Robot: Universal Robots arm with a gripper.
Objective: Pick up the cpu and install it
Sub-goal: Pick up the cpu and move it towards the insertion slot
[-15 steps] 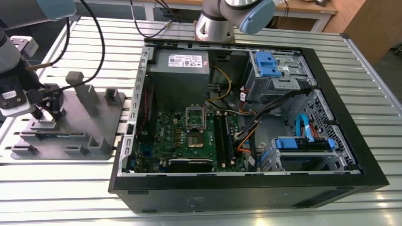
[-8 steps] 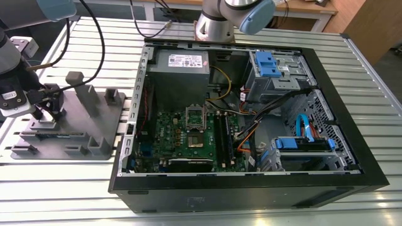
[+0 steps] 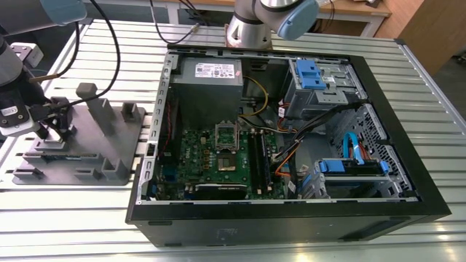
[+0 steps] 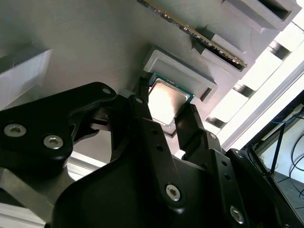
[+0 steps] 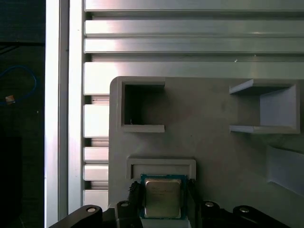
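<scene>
The cpu (image 5: 163,198) is a small square chip with a silver-grey top and a green rim. It lies at a shallow raised pocket of the grey fixture block (image 5: 213,142). In both wrist views my gripper (image 5: 163,186) has its two black fingers (image 5: 135,194) pressed against opposite edges of the chip. The second wrist view shows the cpu (image 4: 166,100) between the fingers of the gripper (image 4: 165,102). In the exterior view my gripper (image 3: 54,134) is down on the fixture block (image 3: 80,158) at that view's left. The open socket (image 3: 227,143) sits on the green motherboard inside the computer case (image 3: 407,180).
The fixture block carries upright posts (image 3: 95,103) and hollow pockets (image 5: 142,111). A long green circuit strip (image 4: 199,35) stands in a slot of the block. Cables, blue drive bays (image 3: 313,73) and a power supply (image 3: 211,73) crowd the case. The slatted metal table (image 3: 65,218) runs under everything.
</scene>
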